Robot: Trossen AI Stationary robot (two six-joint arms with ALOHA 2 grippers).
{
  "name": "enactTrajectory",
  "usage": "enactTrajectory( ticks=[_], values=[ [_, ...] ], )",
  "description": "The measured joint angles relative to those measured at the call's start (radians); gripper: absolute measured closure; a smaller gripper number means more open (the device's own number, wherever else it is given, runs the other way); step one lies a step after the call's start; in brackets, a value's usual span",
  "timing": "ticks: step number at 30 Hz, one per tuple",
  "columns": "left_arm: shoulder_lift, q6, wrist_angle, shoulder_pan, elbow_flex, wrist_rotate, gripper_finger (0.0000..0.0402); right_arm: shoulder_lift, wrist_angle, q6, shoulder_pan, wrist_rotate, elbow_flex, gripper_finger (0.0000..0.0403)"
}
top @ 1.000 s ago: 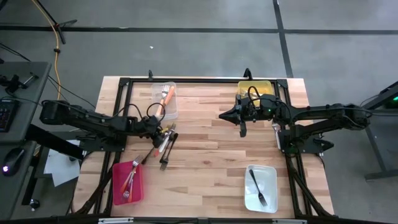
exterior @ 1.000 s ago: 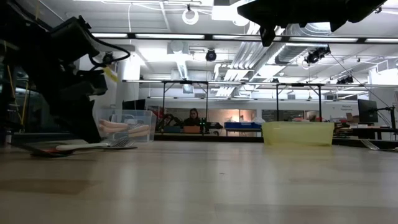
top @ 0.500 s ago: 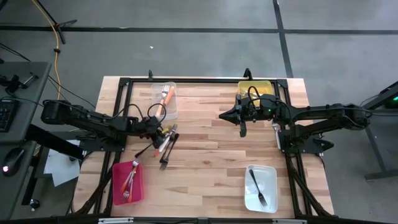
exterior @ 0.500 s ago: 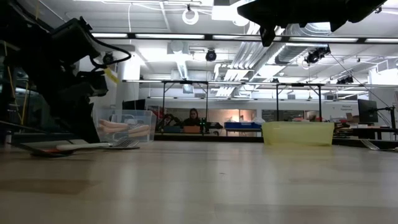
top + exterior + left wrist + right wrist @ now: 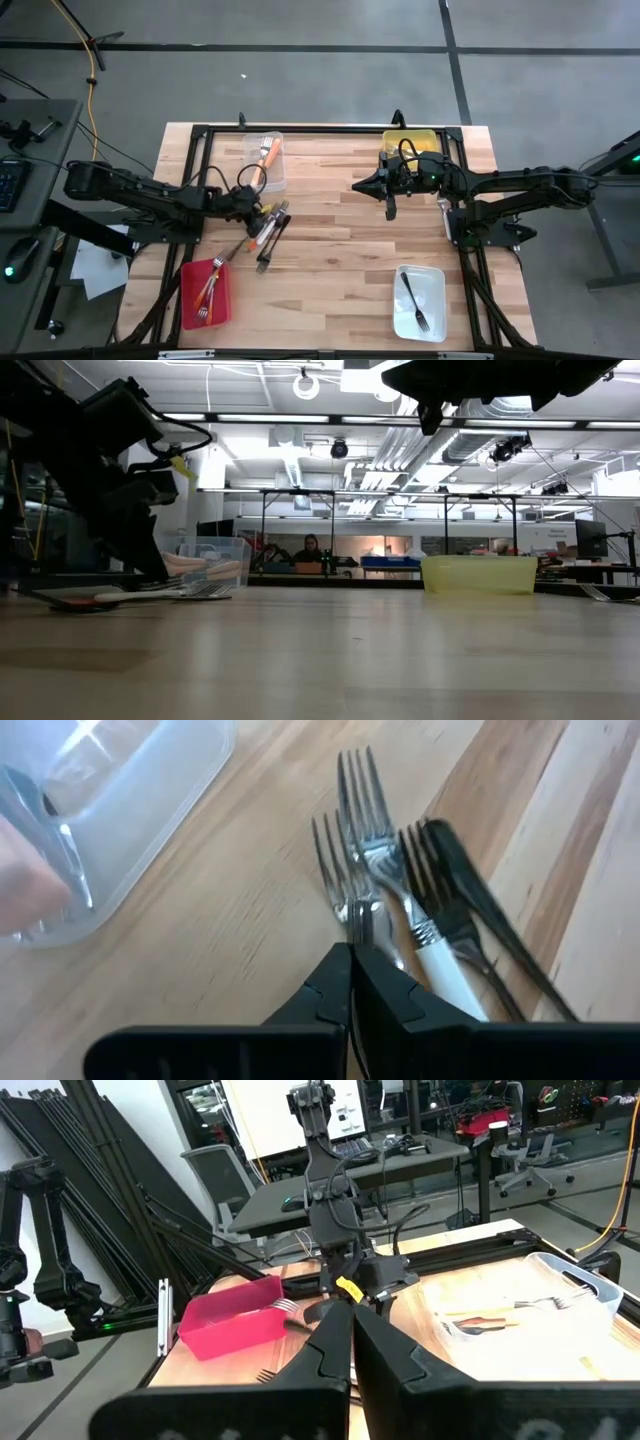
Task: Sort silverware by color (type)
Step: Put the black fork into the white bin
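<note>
The left hand (image 5: pixel 352 952) is seen low over the loose pile of silverware (image 5: pixel 268 228) on the left half of the counter (image 5: pixel 340 260), just beside the clear bin (image 5: pixel 268 160). Its fingers are pressed fully together, and in the left wrist view their tips are closed on the neck of an all-metal fork (image 5: pixel 352 850). A white-handled fork (image 5: pixel 425 935) lies touching that fork, and a dark utensil (image 5: pixel 490 915) is laid just beside it.

An orange-handled piece (image 5: pixel 267 155) is seen lying in the clear bin. Red-handled pieces (image 5: pixel 208 290) are held in the red bin (image 5: pixel 188 300) at the near left corner. A dark fork (image 5: pixel 413 302) is seen resting in the white bin (image 5: pixel 436 300) at the near right. A yellow bin (image 5: pixel 400 138) is set at the far right.

The right hand (image 5: pixel 390 212) is held above the counter's middle, well apart from the pile, with fingers shut and nothing gripped. A person (image 5: pixel 310 548) is seen seated in the room beyond.
</note>
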Motion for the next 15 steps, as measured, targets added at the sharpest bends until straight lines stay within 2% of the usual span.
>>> enactTrajectory(
  ticks=[15],
  values=[
    [-0.005,0.061,-0.005,0.001,0.079,0.020,0.0401,0.000,-0.003,0.000,0.000,-0.005,0.000,0.0403]
  ],
)
